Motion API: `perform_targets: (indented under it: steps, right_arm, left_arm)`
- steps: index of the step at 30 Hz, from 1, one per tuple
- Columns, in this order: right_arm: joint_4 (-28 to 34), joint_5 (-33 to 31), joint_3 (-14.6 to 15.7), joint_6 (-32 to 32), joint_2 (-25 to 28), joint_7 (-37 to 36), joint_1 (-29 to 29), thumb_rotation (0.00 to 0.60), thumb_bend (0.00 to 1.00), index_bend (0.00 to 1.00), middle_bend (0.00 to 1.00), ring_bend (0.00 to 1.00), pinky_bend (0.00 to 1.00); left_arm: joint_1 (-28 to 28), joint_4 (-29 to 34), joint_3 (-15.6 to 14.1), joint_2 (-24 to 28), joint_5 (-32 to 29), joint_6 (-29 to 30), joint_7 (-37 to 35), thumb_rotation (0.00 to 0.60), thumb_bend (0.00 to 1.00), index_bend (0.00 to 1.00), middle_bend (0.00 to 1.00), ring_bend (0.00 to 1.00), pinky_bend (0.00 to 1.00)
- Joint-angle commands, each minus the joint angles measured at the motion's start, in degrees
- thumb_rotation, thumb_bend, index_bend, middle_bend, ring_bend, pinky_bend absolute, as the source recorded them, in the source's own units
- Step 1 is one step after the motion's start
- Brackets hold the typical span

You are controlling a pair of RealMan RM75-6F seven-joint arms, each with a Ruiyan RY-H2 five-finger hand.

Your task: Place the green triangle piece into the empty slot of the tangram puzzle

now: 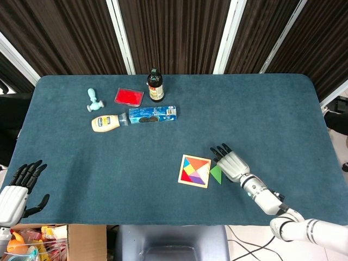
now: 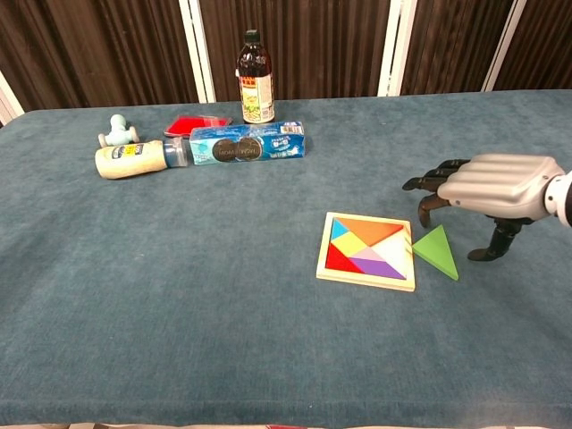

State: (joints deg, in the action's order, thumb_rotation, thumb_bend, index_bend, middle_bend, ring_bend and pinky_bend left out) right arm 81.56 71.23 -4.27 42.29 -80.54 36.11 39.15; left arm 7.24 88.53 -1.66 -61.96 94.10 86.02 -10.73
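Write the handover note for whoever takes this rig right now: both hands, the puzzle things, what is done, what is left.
Right hand: holds nothing, fingers apart, poised above the green triangle; no grip yet.
Left hand: holds nothing, fingers apart, at the table's near left corner, far from the job.
Green triangle: lies flat on the cloth, just off the right edge of the tangram puzzle.
Tangram puzzle: the white empty slot is on its right side, next to the triangle.
Done: only the reach.
Left: grip the triangle, turn it to fit, set it into the slot.
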Motion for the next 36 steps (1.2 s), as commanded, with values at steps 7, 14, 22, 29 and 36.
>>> perform_targets:
  steps: [7, 14, 22, 29, 36]
  right_arm:
    - [-0.8, -0.8, 1.0, 0.5, -1.3, 0.2, 1.2, 0.6, 0.43, 0.44, 0.0, 0.0, 0.0]
    - [-0.4, -2.0, 2.0, 1.1, -1.6, 1.2, 1.8, 0.6, 0.43, 0.48, 0.0, 0.0, 0.0]
    - [-0.5, -4.2, 2.6, 1.5, -2.6, 2.7, 2.5, 0.6, 0.44, 0.52, 0.0, 0.0, 0.0]
    - [0.4, -5.5, 2.9, 2.9, -2.7, 3.8, 2.8, 0.6, 0.44, 0.65, 0.0, 0.0, 0.0]
    - [3.5, -2.7, 3.4, 7.3, -0.4, 3.1, 1.8, 0.6, 0.46, 0.71, 0.0, 0.0, 0.0]
  left_arm:
    - [0.1, 0.2, 0.2, 0.4, -0.3, -0.1, -0.5, 0.6, 0.41, 0.0, 0.0, 0.0, 0.03]
    - [-0.3, 0.0, -0.1, 0.4, 0.3, 0.7, -0.9, 0.6, 0.41, 0.0, 0.0, 0.0, 0.02]
    - [-0.4, -0.1, -0.2, 0.4, 0.7, 1.0, -1.1, 0.6, 0.41, 0.0, 0.0, 0.0, 0.02]
    - [-0.4, -0.1, -0.5, 0.5, 1.4, 1.3, -1.3, 0.6, 0.41, 0.0, 0.0, 0.0, 0.02]
    - [-0.4, -0.4, -0.5, 0.5, 1.4, 1.3, -1.6, 0.6, 0.41, 0.0, 0.0, 0.0, 0.02]
